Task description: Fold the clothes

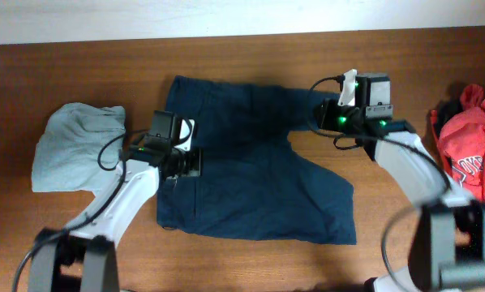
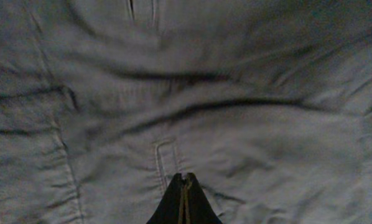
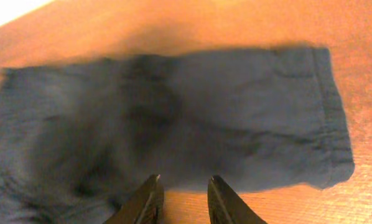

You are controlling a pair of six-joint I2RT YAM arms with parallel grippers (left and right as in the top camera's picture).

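Dark navy shorts [image 1: 251,170] lie spread flat in the middle of the wooden table, waistband to the left and two wide legs to the right. My left gripper [image 1: 187,165] hovers over the waistband end. In the left wrist view its jaws [image 2: 185,178] are shut, tips together just over the navy shorts [image 2: 236,93], with no cloth seen between them. My right gripper [image 1: 322,113] is by the end of the upper leg. Its fingers [image 3: 184,180] stand open with bare wood showing between them, just short of the leg's edge [image 3: 204,106].
A pale grey-green garment [image 1: 72,146] lies folded flat at the left of the table. A red garment with white lettering [image 1: 469,154] is heaped at the right edge. The table's far edge meets a white wall [image 1: 226,16].
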